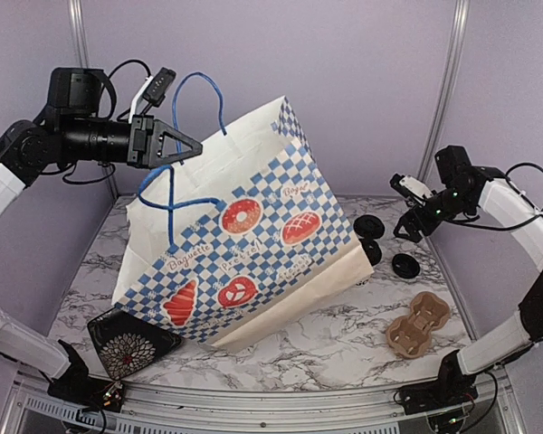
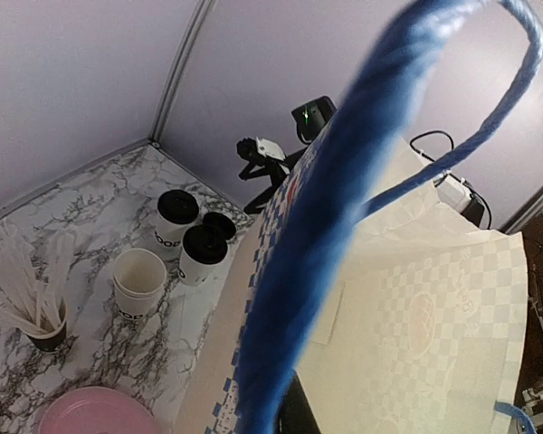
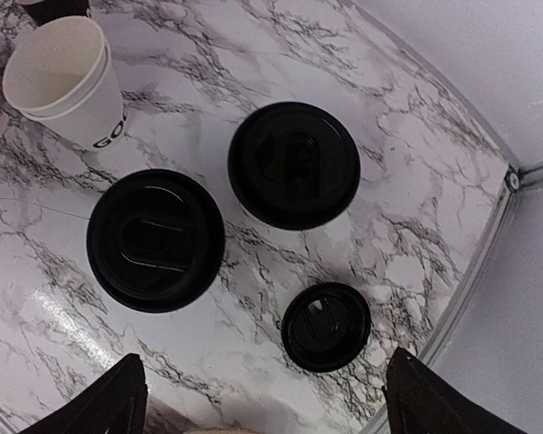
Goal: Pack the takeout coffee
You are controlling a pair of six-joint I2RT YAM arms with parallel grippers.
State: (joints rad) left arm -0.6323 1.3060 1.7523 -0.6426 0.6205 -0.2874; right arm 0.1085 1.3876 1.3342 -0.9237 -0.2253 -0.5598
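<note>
Takeout coffee (image 3: 156, 240) is present as two lidded cups standing side by side on the table (image 3: 253, 54), behind the paper bag (image 1: 253, 244) and not yet packed. The bag is held tilted by the left gripper (image 1: 195, 145), whose jaws are pressed together on the blue handle (image 2: 344, 226). The right gripper (image 3: 267, 402) is spread wide in the air to the right of the cups. Pick-up is judged to be the step in hand. Next, one cup must be straddled below its lid, clamped and kept upright.
</note>
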